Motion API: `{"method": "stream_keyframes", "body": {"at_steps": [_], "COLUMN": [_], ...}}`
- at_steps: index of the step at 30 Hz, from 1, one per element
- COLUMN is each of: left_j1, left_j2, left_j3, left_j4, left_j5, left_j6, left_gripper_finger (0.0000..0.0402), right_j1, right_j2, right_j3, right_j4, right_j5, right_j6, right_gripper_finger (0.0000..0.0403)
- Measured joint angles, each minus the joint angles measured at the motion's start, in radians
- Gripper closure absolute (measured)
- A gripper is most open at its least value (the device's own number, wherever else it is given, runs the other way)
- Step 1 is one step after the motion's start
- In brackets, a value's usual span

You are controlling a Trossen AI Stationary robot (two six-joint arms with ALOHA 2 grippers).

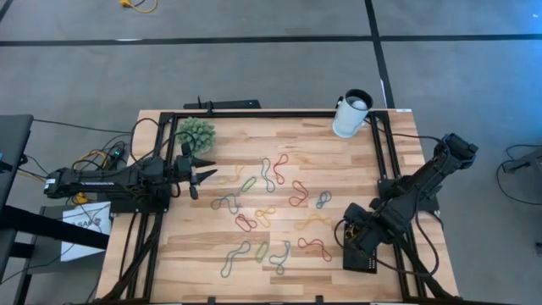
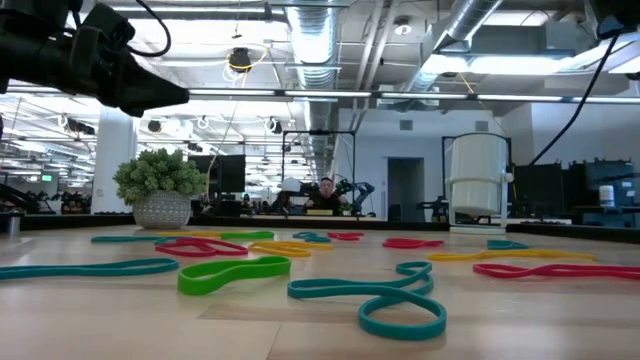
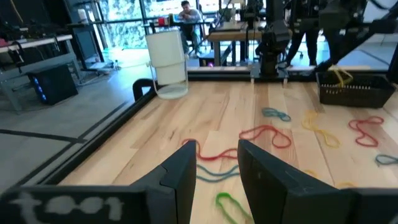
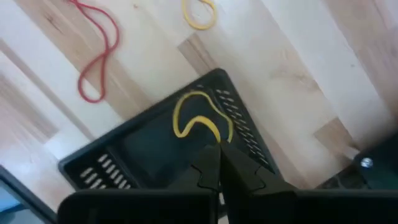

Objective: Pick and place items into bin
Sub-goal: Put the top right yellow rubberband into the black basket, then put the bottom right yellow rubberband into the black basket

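Several rubber-band items in red, yellow, green, grey and blue lie flat across the middle of the wooden table (image 1: 271, 199). The black bin (image 1: 362, 254) sits at the near right. My right gripper (image 4: 217, 155) hangs over the bin (image 4: 143, 152), pointing down and shut on a yellow band (image 4: 198, 118). Most of that band loops inside the bin. My left gripper (image 3: 216, 152) waits open at the table's left, pointing level toward the right, with nothing between its fingers. My right gripper pinches one end of the yellow band (image 4: 214, 138) between its two fingertips, coming from above and pointing down. The band hangs slack below the fingers. Its loop curls over the bin's floor; whether it rests there cannot be told.
A green spiky ball (image 1: 196, 133) sits at the far left, close to my left gripper. A white cup (image 1: 351, 113) stands at the far right corner. A black frame runs along the table's edges. People sit in the room beyond the table.
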Motion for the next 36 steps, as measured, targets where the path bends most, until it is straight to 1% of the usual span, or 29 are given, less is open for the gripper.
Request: {"method": "stream_keyframes", "body": {"at_steps": [4,7,12,14,17,19,23,25,29,32,34,36], "left_j1": [0.0,0.0,0.0,0.0,0.0,0.0,0.0,0.0,0.0,0.0,0.0,0.0], "left_j2": [0.0,0.0,0.0,0.0,0.0,0.0,0.0,0.0,0.0,0.0,0.0,0.0], "left_j3": [0.0,0.0,0.0,0.0,0.0,0.0,0.0,0.0,0.0,0.0,0.0,0.0], "left_j4": [-0.004,-0.003,-0.004,-0.003,-0.003,-0.003,-0.003,-0.003,-0.003,-0.008,-0.015,-0.021], "left_j5": [0.0,0.0,0.0,0.0,0.0,0.0,0.0,0.0,0.0,0.0,0.001,0.003], "left_j6": [-0.002,-0.002,0.001,0.001,0.002,0.002,0.002,0.002,0.002,0.002,0.002,0.002], "left_gripper_finger": [0.0292,0.0292,0.0292,0.0292,0.0292,0.0292,0.0292,0.0292,0.0292,0.0292,0.0292,0.0292], "right_j1": [-0.008,-0.007,-0.017,-0.029,-0.056,-0.082,-0.159,-0.205,-0.307,-0.375,-0.414,-0.446], "right_j2": [0.0,0.0,0.0,0.0,0.0,0.0,0.0,0.0,0.03,0.089,0.142,0.197], "right_j3": [0.0,0.0,0.0,0.0,0.0,0.0,0.0,0.0,0.001,0.001,0.001,0.001], "right_j4": [-0.01,-0.017,-0.02,-0.019,0.001,0.028,0.118,0.18,0.303,0.332,0.32,0.32], "right_j5": [-0.004,-0.008,-0.053,-0.046,0.009,0.069,0.186,0.216,0.191,0.16,0.092,-0.002], "right_j6": [0.0,0.0,0.0,-0.004,-0.073,-0.14,-0.288,-0.382,-0.569,-0.637,-0.673,-0.711], "right_gripper_finger": [0.0388,0.0368,0.0335,0.0328,0.0324,0.0325,0.033,0.0332,0.0333,0.0333,0.0333,0.0333]}}
